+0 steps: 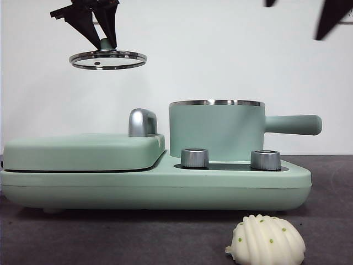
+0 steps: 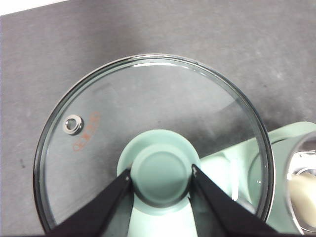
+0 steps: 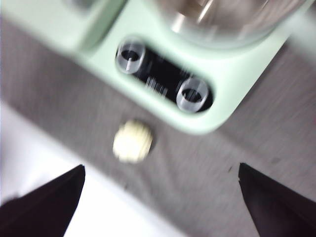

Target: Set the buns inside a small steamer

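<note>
The small steamer (image 1: 215, 132), a mint-green pot with a side handle, stands uncovered on the cooker's right half. Its glass lid (image 1: 107, 59) hangs high above the left half, and my left gripper (image 2: 160, 173) is shut on the lid's green knob (image 2: 160, 180). The ridged bun with green dots (image 1: 266, 240) lies on the table in front of the cooker, also seen as the bun (image 3: 132, 141) in the blurred right wrist view. My right gripper (image 3: 160, 182) hovers high above it, open wide and holding nothing. A cream shape (image 2: 302, 190) shows inside the steamer's rim.
The mint-green cooker base (image 1: 154, 190) fills the middle, with a flat closed griddle section (image 1: 83, 152) and its chrome handle (image 1: 142, 122) on the left. Two steel dials (image 1: 194, 158) (image 1: 265, 160) sit in front of the pot. The dark table (image 1: 110, 237) runs along the front.
</note>
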You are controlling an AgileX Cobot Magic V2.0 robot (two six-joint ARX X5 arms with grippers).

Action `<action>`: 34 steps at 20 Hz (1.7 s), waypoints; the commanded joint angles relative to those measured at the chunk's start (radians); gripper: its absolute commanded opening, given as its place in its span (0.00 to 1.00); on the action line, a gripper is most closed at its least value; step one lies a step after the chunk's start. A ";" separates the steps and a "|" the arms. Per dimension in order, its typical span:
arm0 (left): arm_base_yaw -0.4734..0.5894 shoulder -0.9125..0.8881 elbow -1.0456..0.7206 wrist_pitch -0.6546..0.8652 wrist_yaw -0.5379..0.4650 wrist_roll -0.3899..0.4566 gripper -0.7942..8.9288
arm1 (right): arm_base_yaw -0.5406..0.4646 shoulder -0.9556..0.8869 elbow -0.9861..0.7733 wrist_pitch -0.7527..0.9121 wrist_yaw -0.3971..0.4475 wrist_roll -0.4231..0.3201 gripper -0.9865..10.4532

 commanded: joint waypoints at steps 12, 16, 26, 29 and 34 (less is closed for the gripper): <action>-0.040 -0.004 0.042 -0.022 0.005 -0.005 0.20 | 0.402 -0.093 -0.698 0.655 0.097 0.380 0.52; -0.045 -0.004 0.042 -0.023 0.005 -0.005 0.20 | 0.398 -0.012 -0.713 0.731 0.149 0.388 0.52; -0.045 -0.004 0.042 -0.023 0.005 -0.008 0.20 | 0.397 0.089 -0.708 0.801 0.174 0.388 0.28; -0.045 -0.004 0.042 -0.023 0.005 -0.008 0.20 | 0.397 0.087 -0.643 0.723 0.173 0.388 0.28; -0.045 -0.004 0.042 -0.023 0.005 -0.008 0.20 | 0.359 0.088 -0.346 0.391 0.153 0.350 0.28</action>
